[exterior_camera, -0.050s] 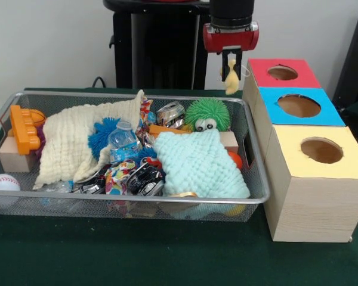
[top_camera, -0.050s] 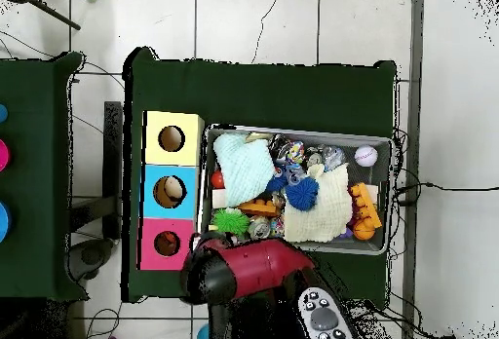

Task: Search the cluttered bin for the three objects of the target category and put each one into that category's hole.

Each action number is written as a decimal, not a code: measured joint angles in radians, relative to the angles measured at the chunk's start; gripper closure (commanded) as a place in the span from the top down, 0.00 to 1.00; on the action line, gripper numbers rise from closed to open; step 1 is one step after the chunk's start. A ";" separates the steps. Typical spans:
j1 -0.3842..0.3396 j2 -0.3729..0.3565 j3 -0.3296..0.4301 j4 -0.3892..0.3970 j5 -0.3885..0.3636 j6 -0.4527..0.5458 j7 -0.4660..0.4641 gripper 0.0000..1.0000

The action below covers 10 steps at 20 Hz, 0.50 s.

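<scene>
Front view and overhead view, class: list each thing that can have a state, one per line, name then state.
claw: shut on yellow toy, raised beside the boxes
yellow toy: hanging from the claw, clear of the bin
wire bin: full of clutter
red box: hole uncovered
blue box: hole uncovered, something pale inside
yellow box: hole uncovered
water bottle: capped, lying in the clutter
</scene>
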 measured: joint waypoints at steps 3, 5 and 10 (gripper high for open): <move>0.026 -0.039 -0.021 0.038 0.029 0.000 0.000 0.00; 0.043 -0.056 -0.032 0.053 0.043 0.000 0.000 0.00; 0.130 -0.098 -0.077 0.078 0.096 0.000 0.000 0.00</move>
